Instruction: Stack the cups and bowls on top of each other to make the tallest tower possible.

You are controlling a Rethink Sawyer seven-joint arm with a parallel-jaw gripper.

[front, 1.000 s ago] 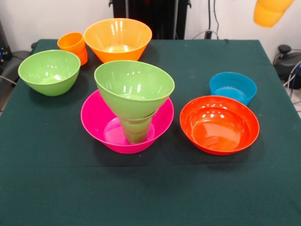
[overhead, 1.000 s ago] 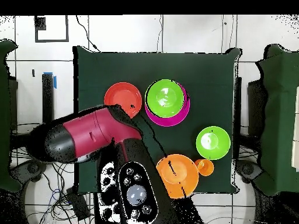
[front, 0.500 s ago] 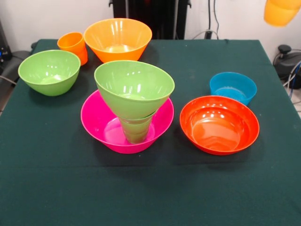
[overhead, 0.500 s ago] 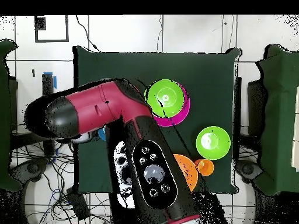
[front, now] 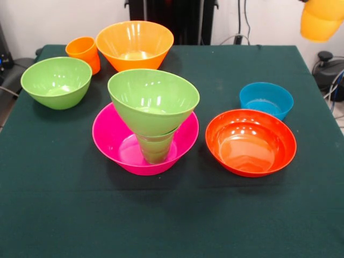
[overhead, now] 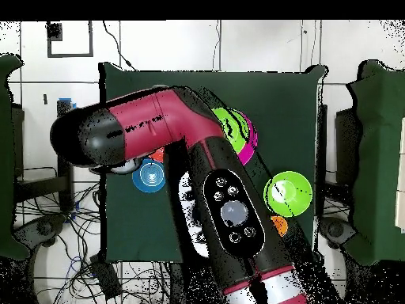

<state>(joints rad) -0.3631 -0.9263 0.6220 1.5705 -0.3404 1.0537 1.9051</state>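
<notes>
The yellow cup [front: 322,20] is moving at the upper right corner of the front view, high above the worktop [front: 172,215], well apart from the tower [front: 153,115]. So the carry is under way, I judge, but nothing is placed yet. The tower stands as before: pink bowl [front: 107,137] as base, green cup [front: 156,148] in it, light green bowl [front: 153,97] tilted on top. My jaws are out of sight; I cannot tell how they stand. From overhead my arm [overhead: 158,134] has swept across and hides most bowls
</notes>
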